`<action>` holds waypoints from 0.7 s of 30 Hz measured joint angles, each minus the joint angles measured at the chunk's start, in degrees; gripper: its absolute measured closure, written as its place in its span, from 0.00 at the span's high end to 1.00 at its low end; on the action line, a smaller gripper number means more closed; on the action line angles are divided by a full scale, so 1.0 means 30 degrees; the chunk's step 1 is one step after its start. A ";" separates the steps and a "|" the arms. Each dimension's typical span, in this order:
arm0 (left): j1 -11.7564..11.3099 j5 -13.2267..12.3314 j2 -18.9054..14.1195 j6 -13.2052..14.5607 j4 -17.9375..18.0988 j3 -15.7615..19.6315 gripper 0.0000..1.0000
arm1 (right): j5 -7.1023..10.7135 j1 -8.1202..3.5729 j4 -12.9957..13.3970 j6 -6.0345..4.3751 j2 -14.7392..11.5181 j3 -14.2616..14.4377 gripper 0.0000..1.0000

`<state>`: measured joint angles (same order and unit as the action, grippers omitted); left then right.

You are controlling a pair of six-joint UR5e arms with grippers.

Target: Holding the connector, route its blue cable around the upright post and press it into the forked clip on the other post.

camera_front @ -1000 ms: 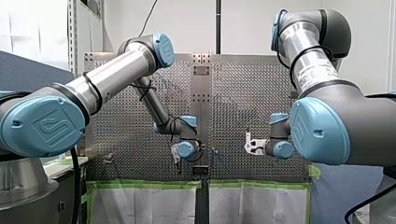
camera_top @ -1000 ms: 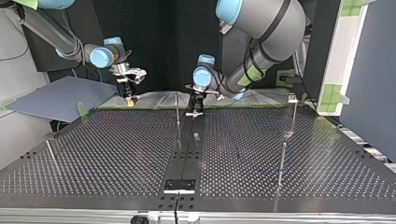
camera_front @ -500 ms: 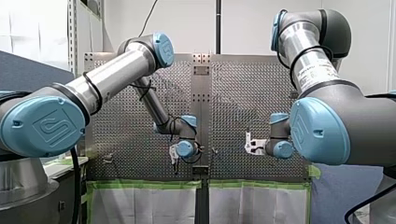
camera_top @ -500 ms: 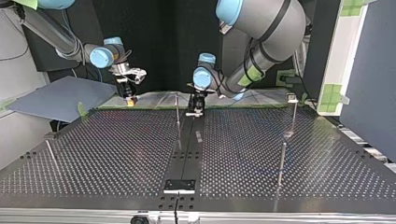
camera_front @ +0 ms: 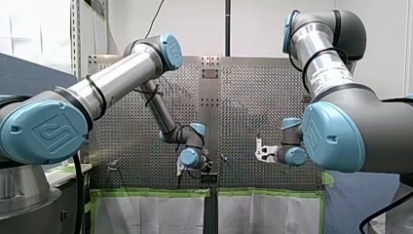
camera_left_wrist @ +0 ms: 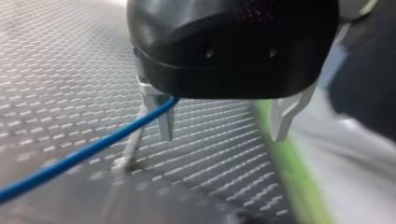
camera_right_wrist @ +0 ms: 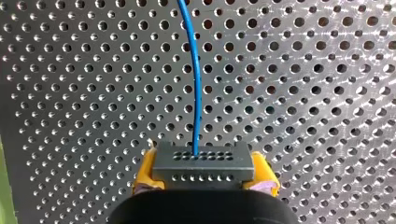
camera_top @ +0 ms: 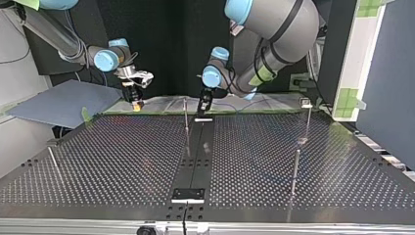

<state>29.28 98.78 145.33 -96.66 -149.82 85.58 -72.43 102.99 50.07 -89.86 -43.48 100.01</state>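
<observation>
In the right wrist view my right gripper [camera_right_wrist: 205,175] is shut, its yellow pads on the grey connector [camera_right_wrist: 204,158]. The blue cable [camera_right_wrist: 196,79] runs straight ahead from it over the perforated plate. In the left wrist view my left gripper [camera_left_wrist: 224,135] is open, its metal fingers [camera_left_wrist: 166,126] wide apart. The blue cable [camera_left_wrist: 84,156] passes beside one finger, not clamped. In the top view my left gripper [camera_top: 204,105] hangs tilted beside a thin upright post [camera_top: 186,117]. A post with a forked clip [camera_top: 306,103] stands at that view's right, and my right gripper [camera_top: 137,102] is at its left.
Two more thin posts [camera_top: 295,171] [camera_top: 52,160] stand nearer the camera in the top view. A dark centre strip [camera_top: 195,161] with a small plate [camera_top: 188,195] runs down the table. Green tape [camera_front: 151,193] lines the table's edge by the arms.
My left gripper has opened, letting go of the cable, and has risen and tilted away from the table by the middle post. My right arm has not moved.
</observation>
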 joint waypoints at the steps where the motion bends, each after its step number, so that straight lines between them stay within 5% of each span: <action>1: 0.0001 -0.0150 -0.0010 0.0150 -0.0144 0.0146 1.00 | 0.0003 -0.0002 -0.0059 0.0035 0.0000 0.0002 0.00; 11: 0.0390 -0.1752 -0.1111 0.0467 0.0507 0.1746 1.00 | -0.0114 0.0019 -0.1430 0.1101 -0.0002 0.0021 0.00; 21: 0.1210 -0.2509 -0.2348 0.0372 0.1523 0.3480 1.00 | -0.0302 0.0116 -0.1684 0.1537 -0.0002 0.0058 0.00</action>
<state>32.91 91.26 138.29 -95.54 -145.25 96.02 -73.33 103.34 45.02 -85.24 -43.48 100.19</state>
